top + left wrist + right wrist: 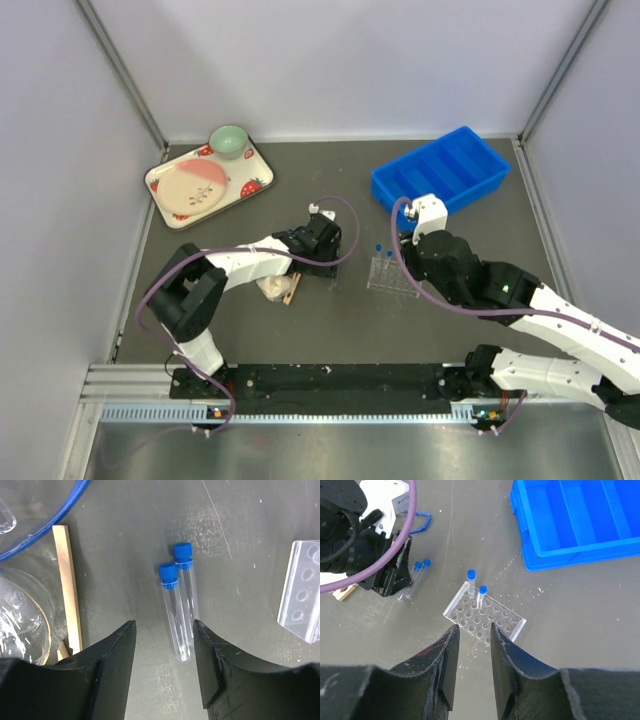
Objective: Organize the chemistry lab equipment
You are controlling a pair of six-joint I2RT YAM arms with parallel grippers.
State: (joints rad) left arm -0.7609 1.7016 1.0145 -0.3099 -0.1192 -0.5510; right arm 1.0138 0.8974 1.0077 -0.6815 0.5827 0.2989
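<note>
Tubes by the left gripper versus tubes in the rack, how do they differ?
The loose tubes lie flat; the rack tubes stand upright in the rack. The loose tubes touch side by side; the rack tubes sit in separate holes. The loose tubes lie between the left gripper's fingers; the rack tubes stand free of fingers. All are clear, blue-capped.

A dark grey counter (340, 320) is sitting between pale grey walls (350, 70). A bright blue bin (442, 178) is standing out against it. A cream tray (240, 180) printed with red strawberries is carrying a pale pink plate (195, 185) and a mint green bowl (229, 141). The clear tubes (173, 615) are wearing bright blue caps. The rack (487, 622) is showing see-through and colourless, the stick (67, 590) pale tan wood. The left arm (250, 262) and right arm (560, 315) are showing white and black, each trailing purple cable (412, 500). The left claw (164, 630) and right claw (474, 632) are showing matte black.
</note>
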